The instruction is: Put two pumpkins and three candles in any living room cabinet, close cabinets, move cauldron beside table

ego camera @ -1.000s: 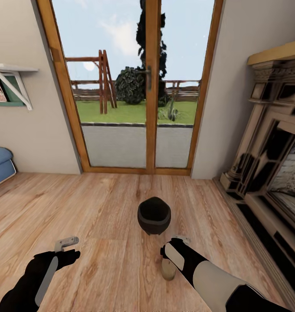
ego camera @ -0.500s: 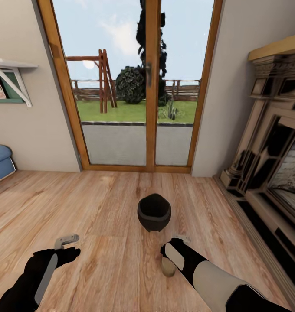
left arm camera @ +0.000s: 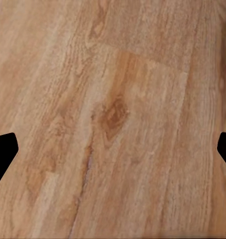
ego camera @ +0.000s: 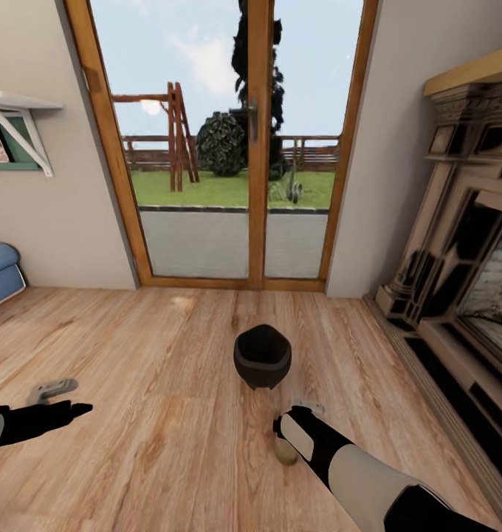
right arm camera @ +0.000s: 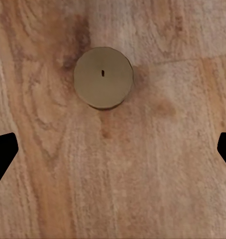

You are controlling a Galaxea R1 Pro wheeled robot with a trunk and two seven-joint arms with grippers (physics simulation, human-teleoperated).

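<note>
Hovering right claw [right arm camera: 113, 144], jaws wide and empty, above candle [right arm camera: 103, 77] on floor [ego camera: 170, 355]; cauldron [ego camera: 262, 357] at 12 o'clock; left claw [left arm camera: 113, 149] likewise wide, empty.

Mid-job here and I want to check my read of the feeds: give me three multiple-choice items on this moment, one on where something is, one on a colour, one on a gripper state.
1. Where does the cauldron stand?
A. on the wooden floor in front of the glass door
B. on the fireplace mantel
C. on the wall shelf

2. What colour is the top of the candle seen in the right wrist view?
A. bright orange
B. dull beige-tan
C. blue

3. What is the state of the right gripper?
A. shut on the candle
B. shut on the cauldron
C. open, fingers spread wide, nothing between them

Answers:
1 A: the head view shows the black pot resting on the floorboards before the door.
2 B: the round top with its small dark wick mark is beige-tan.
3 C: the dark fingertips sit at opposite edges of the wrist picture, with the candle on the floor beyond them.
</note>
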